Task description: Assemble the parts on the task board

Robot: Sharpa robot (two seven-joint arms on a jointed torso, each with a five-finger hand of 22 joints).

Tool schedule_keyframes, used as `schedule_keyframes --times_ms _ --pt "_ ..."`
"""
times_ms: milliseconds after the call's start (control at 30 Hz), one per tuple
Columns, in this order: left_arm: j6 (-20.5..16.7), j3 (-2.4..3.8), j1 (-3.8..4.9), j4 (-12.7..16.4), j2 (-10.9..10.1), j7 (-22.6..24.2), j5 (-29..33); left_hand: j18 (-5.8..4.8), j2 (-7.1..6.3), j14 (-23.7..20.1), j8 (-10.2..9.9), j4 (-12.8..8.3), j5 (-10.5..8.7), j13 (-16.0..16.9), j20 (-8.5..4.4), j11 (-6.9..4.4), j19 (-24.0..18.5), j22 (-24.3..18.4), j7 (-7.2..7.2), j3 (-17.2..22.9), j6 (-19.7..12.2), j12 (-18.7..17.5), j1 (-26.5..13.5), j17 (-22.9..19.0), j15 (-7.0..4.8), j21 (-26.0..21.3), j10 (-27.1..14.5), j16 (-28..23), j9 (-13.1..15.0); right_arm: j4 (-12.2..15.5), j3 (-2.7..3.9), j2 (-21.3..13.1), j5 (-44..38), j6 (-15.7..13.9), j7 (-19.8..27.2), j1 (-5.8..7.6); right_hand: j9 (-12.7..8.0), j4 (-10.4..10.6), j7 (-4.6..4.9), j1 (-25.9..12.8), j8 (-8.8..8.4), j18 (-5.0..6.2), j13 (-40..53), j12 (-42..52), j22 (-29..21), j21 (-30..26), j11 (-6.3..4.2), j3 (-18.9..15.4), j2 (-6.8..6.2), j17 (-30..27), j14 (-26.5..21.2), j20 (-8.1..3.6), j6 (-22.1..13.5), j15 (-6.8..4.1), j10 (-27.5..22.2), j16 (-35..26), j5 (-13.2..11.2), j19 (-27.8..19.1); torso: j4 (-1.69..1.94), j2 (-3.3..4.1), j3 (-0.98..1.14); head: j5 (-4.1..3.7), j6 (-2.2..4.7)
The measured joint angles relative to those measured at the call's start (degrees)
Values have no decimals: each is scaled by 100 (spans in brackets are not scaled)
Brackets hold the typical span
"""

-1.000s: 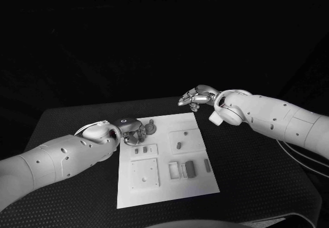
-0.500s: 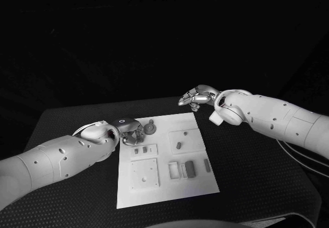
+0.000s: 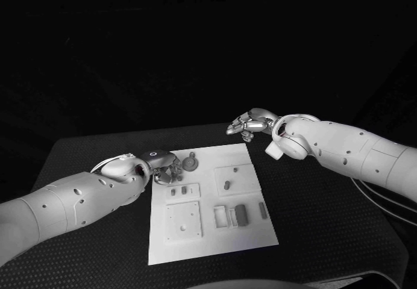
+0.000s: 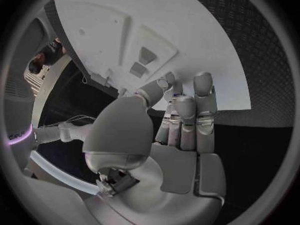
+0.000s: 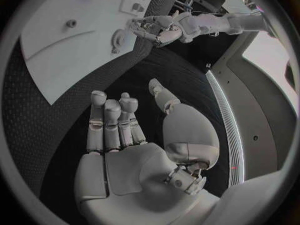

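On the black worktop (image 3: 330,198), the white task board (image 3: 208,205) lies central, the left robot hand (image 3: 165,170) hovering empty, fingers apart, at its ten o'clock corner, the right robot hand (image 3: 247,125) loosely spread and empty beyond its one o'clock corner.

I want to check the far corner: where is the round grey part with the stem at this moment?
In the head view the round grey part lies on the task board near its far left corner, just right of the left hand.
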Motion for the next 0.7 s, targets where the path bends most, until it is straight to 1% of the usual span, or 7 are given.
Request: schedule_keyframes --times_ms 200,333,400,467,533,633,700 --pt "-62 14 -3 -45 -103 -38 6 6 -46 0 -144 7 0 18 0 8 0 0 -120 -39 -342 -39 13 5 0 -29 9 -27 -54 -12 -1 -20 -85 -57 4 0 0 -29 -9 0 0 0 -7 0 0 0 0 29 0 -6 0 1 -9 0 0 0 0 -1 -3 0 1 4 19" --pt "-137 53 -4 -63 -234 -52 170 5 -110 -158 -92 7 0 -31 31 72 -169 -1 6 -39 -276 -137 3 -6 86 -158 -346 -123 -25 41 -1 -43 -282 -171 32 0 0 -56 -9 189 0 0 -18 0 0 0 -8 56 -27 -14 -9 1 -9 -8 8 0 0 -1 -3 -1 2 3 43" --pt "-200 128 -7 -108 -289 -53 397 4 -110 -423 53 9 0 -77 123 171 -434 -11 100 -17 -83 -137 4 -72 166 -336 -556 -303 42 60 -1 -51 -424 -251 57 0 0 -56 -9 305 0 -1 -48 -3 -3 -15 -18 56 -56 -42 -36 7 -10 -34 -30 -10 0 -12 -3 -2 4 3 64" --pt "-263 208 -5 -143 -338 -47 714 6 -129 -781 170 19 0 -98 233 253 -818 -130 70 87 6 -138 -14 -196 276 -618 -665 -611 94 76 -1 -67 -594 -334 82 0 5 -62 -17 444 0 0 -155 -181 -44 -127 -6 84 -68 -128 -161 26 -20 -30 -164 -171 22 -158 -2 -3 8 3 85" --pt "-334 280 4 -170 -418 -20 1224 7 -136 -1058 218 16 0 -100 297 332 -1105 -242 73 150 194 -140 -16 -292 310 -840 -779 -844 116 98 -1 -98 -837 -433 112 0 15 -68 -16 569 0 -1 -282 -368 -89 -237 9 91 -81 -234 -264 70 -22 -16 -269 -353 22 -300 0 -4 8 3 106" --pt "-407 379 12 -201 -560 39 2140 61 -138 -1479 218 13 0 -86 411 316 -1536 -468 126 228 194 -85 -89 -486 371 -1212 -765 -1315 125 143 -1 -139 -1222 -578 152 -1 30 -40 3 750 0 7 -598 -839 -212 -537 13 119 -109 -497 -537 173 -43 22 -367 -801 22 -628 3 -5 8 3 136" --pt "-432 404 42 -190 -659 95 2754 134 -112 -1698 250 7 0 -50 480 281 -1778 -665 126 247 193 -51 -193 -644 403 -1479 -709 -1705 141 189 -1 -166 -1466 -656 182 -1 41 -17 3 894 24 32 -917 -1331 -362 -834 13 179 -120 -772 -766 260 -43 102 -368 -1265 22 -905 3 -8 8 3 155"
